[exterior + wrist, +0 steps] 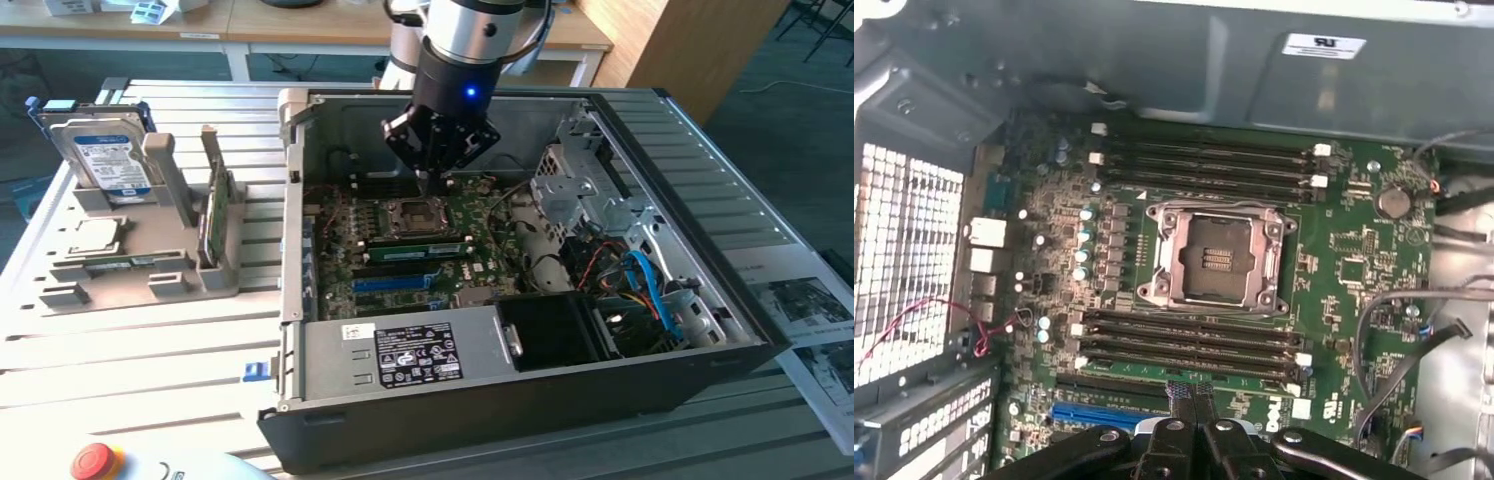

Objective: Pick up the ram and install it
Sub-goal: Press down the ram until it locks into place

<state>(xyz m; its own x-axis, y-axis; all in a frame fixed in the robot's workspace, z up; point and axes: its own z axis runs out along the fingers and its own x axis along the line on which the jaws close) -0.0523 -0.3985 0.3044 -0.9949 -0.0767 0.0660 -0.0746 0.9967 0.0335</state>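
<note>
— Over the open black metal computer case (pixel 534 400), where exactly is the arm's black gripper (pixel 424 180)?

— It hangs above the green motherboard (pixel 481 215), near the empty silver-framed square processor socket (pixel 411 213). Its two fingers are pressed together with no gap, and nothing is between them.

— And the ram?

— The thin, long green circuit-board stick (pixel 420 249) sits inside the case, lengthwise in a memory slot. It is on the side of the socket that faces the long blue plastic expansion slot (pixel 394 282).

— Does the wrist view agree?

— Yes. There the gripper (pixel 1191 395) points at the motherboard (pixel 1354 270), its closed tips over the middle of the ram (pixel 1154 371). I cannot tell whether they touch it. The ram fills the last of the dark slots below the socket (pixel 1216 258), on the side of the blue slot (pixel 1099 413). The other slots look bare.

— What lies outside the case?

— On the exterior view's left, a grey plastic holder (pixel 67 290) rests on the pale slatted table (pixel 134 350). A silver hard drive with a blue label (pixel 107 155) and a larger green card (pixel 214 215) stand on edge in it. A thin greenish strip (pixel 134 263) lies flat on it too; what that is, I cannot tell.
</note>
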